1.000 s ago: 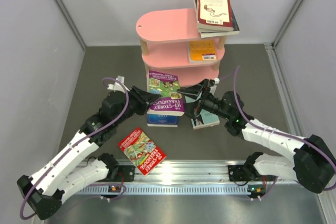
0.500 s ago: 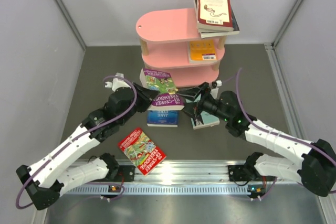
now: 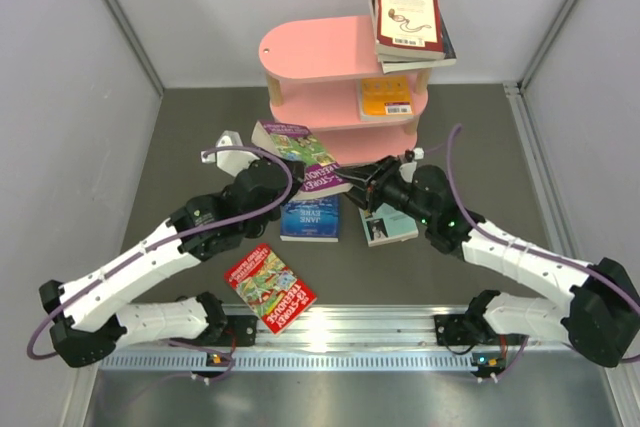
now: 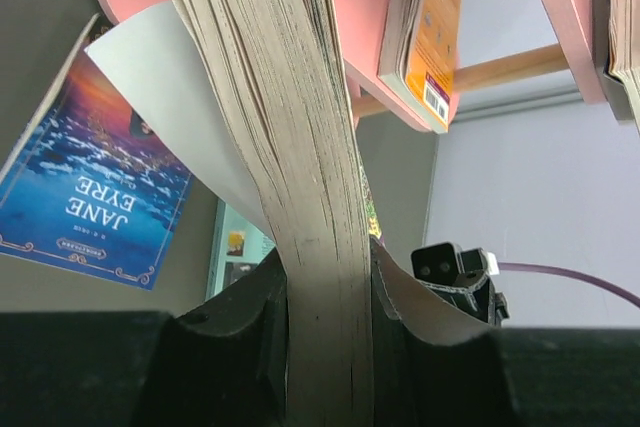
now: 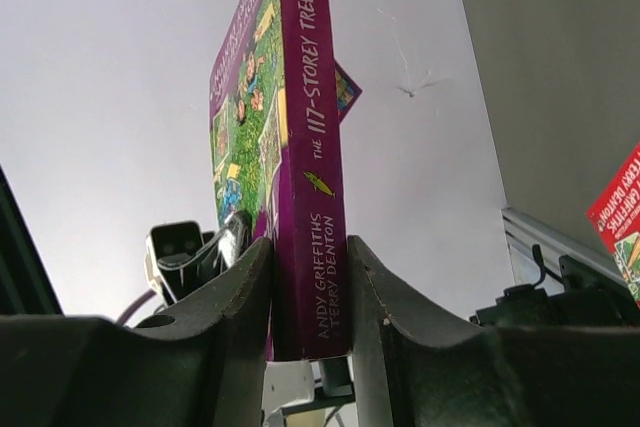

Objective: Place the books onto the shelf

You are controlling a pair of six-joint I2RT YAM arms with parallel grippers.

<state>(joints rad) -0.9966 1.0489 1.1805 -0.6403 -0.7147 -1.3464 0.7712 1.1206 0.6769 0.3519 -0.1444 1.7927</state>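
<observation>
- Nearest the arm bases, we see the red Treehouse book (image 3: 270, 289) lying flat on the table (image 3: 200, 127), not held by either arm.
- A little further in, Jane Eyre (image 3: 308, 219) and the light teal book (image 3: 388, 225) lie flat side by side, also waiting.
- Above those two, the purple-green book (image 3: 298, 150) is lifted clear of the table, carried between both arms and tilted, its far end just in front of the shelf's lowest tier.
- The left gripper (image 4: 328, 292) is clamped narrow on the page edge of that book. One cover has peeled away and curls loose beside the block of pages.
- The right gripper (image 5: 310, 287) has its fingers pressed against both sides of the spine end, so we read it as gripping too.
- We judge this paperback light and thick but floppy: the pages fan and sag, and the glossy cover may slip. The spine is the stiffest part and the best place to hold. A page-edge grip risks bending leaves or catching the loose cover on a board.
- Furthest off stands the pink shelf (image 3: 320, 47), with the orange book (image 3: 385, 97) on its middle tier and the maroon-and-cream book (image 3: 408, 12) on top, overhanging the right end.
</observation>
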